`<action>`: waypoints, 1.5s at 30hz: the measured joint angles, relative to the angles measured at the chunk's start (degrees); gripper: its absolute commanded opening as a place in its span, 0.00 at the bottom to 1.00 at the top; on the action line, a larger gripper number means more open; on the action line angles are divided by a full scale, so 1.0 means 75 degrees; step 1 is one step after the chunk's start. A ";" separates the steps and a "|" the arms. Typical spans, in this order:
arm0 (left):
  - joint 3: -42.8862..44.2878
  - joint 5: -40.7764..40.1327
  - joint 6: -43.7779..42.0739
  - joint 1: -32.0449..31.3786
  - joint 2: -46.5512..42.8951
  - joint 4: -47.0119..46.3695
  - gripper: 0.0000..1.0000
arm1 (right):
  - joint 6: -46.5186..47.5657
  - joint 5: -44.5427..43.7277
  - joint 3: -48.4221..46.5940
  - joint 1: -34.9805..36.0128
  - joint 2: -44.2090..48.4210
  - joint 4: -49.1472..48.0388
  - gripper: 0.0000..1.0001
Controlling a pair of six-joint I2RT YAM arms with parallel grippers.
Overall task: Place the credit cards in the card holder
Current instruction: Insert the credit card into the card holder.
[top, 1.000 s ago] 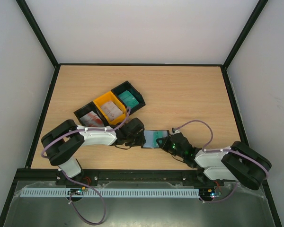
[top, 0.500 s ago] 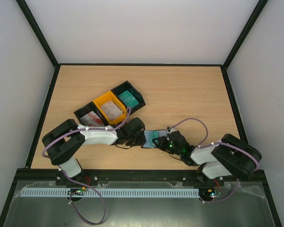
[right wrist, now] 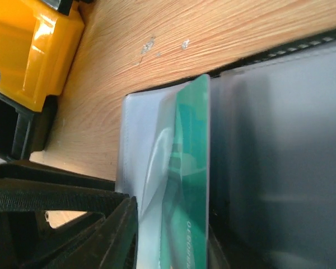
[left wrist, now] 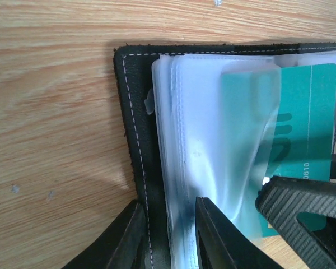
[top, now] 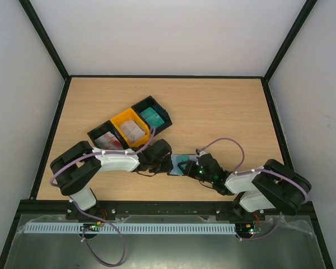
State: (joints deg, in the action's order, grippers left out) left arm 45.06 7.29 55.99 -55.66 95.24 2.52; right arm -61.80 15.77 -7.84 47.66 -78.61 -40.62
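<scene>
The top view takes in the row of three small plastic bins [top: 122,119], black, yellow, black, at ten o'clock from the small black folding card holder [top: 174,165]. The bins carry red-and-white credit cards [top: 106,140], grey-white ones and teal ones. The left wrist view shows the holder's white stitching and its stack of clear plastic sleeves [left wrist: 201,123]. There a teal-green plastic credit card [left wrist: 308,112] sits with its nine o'clock part under a frosted sleeve. The right wrist view sees that card nearly edge-on, with a corner of the yellow bin [right wrist: 28,50] at ten o'clock.

The holder lies near the six o'clock edge of the light wood-grain tabletop [top: 224,112], between both arms. White walls [top: 157,33] and black frame posts [top: 45,39] close in the space.

The left fingers [left wrist: 126,244] reach in from nine o'clock. They stand partly spread, one tip at the stitched black border, the other on the sleeves. The right fingers [right wrist: 61,224] come from four o'clock. The one in plain view stands off the card with a strip of sleeve between, so they are parted, not pinching it.
</scene>
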 measured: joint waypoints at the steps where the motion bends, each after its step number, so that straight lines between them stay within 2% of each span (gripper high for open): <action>1: 0.0000 0.0006 0.0000 0.0000 0.0009 -0.0023 0.27 | 0.0020 -0.0003 -0.0009 0.0000 0.0114 0.0128 0.35; 8: 0.0029 0.0052 -0.0009 -0.0006 0.0087 -0.0181 0.27 | 0.0131 -0.0213 -0.0047 0.0012 0.1020 0.1230 0.51; 18: 0.0041 0.0085 -0.0047 -0.0006 0.0114 -0.0236 0.27 | 0.0122 -0.0731 -0.0554 0.0050 0.1349 0.2629 0.52; 28: 0.0041 0.0134 -0.0061 -0.0006 0.0143 -0.0315 0.27 | -0.0035 -0.0953 -0.0708 0.0064 0.1425 0.3040 0.59; 45: 0.0041 0.0137 -0.0064 -0.0006 0.0143 -0.0323 0.24 | 0.0280 -0.1241 -0.0804 0.0137 0.1163 0.2900 0.53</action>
State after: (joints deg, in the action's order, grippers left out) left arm 45.36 8.32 55.51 -55.70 96.31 0.10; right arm -59.70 6.46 -13.87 48.69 -69.89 -18.87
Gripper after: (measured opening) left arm 0.254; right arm 0.527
